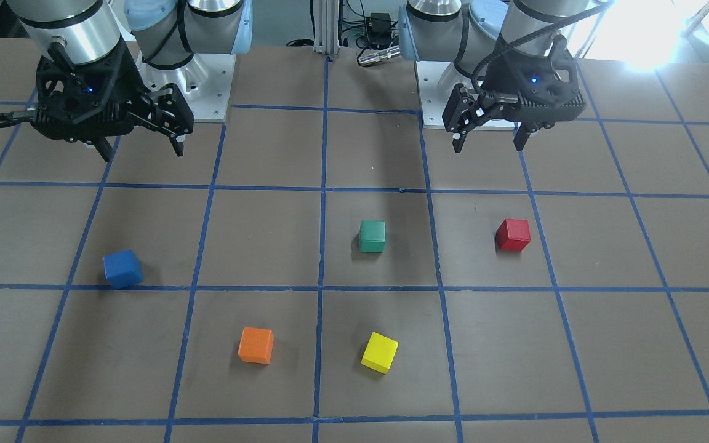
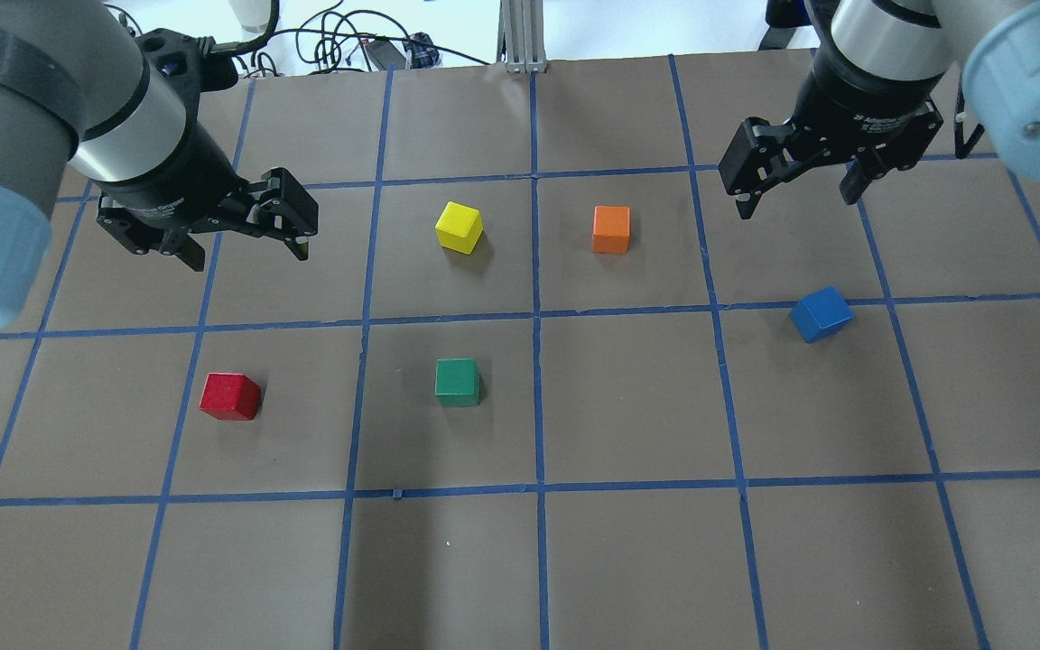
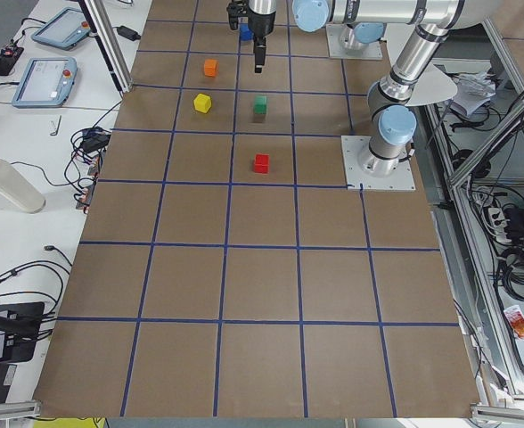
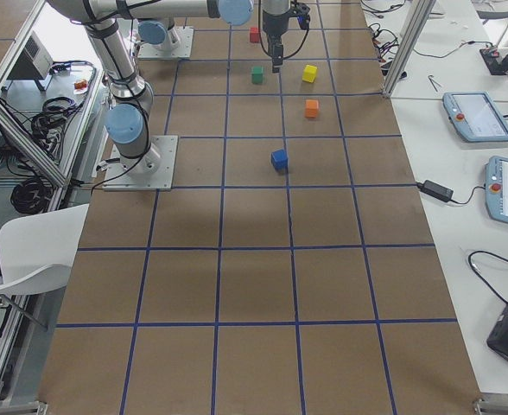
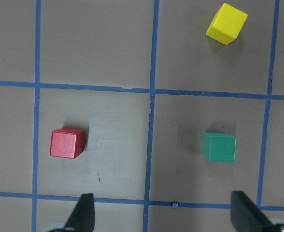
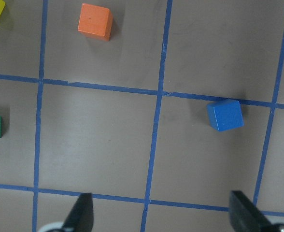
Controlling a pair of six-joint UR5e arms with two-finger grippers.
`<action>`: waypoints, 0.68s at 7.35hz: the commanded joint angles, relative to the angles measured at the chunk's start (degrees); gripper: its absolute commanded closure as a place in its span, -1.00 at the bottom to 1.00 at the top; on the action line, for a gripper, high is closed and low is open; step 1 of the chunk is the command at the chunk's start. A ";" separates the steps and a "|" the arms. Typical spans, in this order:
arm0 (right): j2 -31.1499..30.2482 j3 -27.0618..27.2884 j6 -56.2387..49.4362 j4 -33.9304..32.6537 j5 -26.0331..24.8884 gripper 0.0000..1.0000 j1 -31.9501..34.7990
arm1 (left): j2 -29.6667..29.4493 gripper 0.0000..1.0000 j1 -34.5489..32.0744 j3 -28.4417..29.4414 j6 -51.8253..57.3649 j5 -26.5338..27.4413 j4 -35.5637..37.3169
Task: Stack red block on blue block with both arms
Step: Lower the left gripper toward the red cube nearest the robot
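Observation:
The red block [image 2: 230, 396] lies on the table on my left side, also in the front view [image 1: 512, 234] and the left wrist view [image 5: 67, 143]. My left gripper [image 2: 247, 255] hovers open and empty above the table; it also shows in the front view [image 1: 490, 141] and the left wrist view [image 5: 163, 215]. The blue block [image 2: 821, 313] lies on my right side, turned a little, touching a tape line [image 1: 122, 268] [image 6: 224, 115]. My right gripper [image 2: 796, 202] hovers open and empty above the table.
A green cube [image 2: 458, 382], a yellow cube [image 2: 459, 227] and an orange cube [image 2: 611, 229] lie between the two task blocks. The brown table [image 2: 628, 560] carries a blue tape grid. Both arm bases [image 1: 207, 92] stand at the robot's edge.

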 commanded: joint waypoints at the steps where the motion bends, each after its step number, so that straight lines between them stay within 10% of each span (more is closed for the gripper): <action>1: 0.77 -1.28 0.00 1.65 -0.38 -1.00 -0.04 | 0.09 -1.00 1.82 -0.84 2.74 0.38 -0.34; 5: 0.77 -1.45 0.00 1.49 -0.29 -1.00 0.05 | -1.23 -1.00 20.71 -11.01 21.88 -0.23 3.25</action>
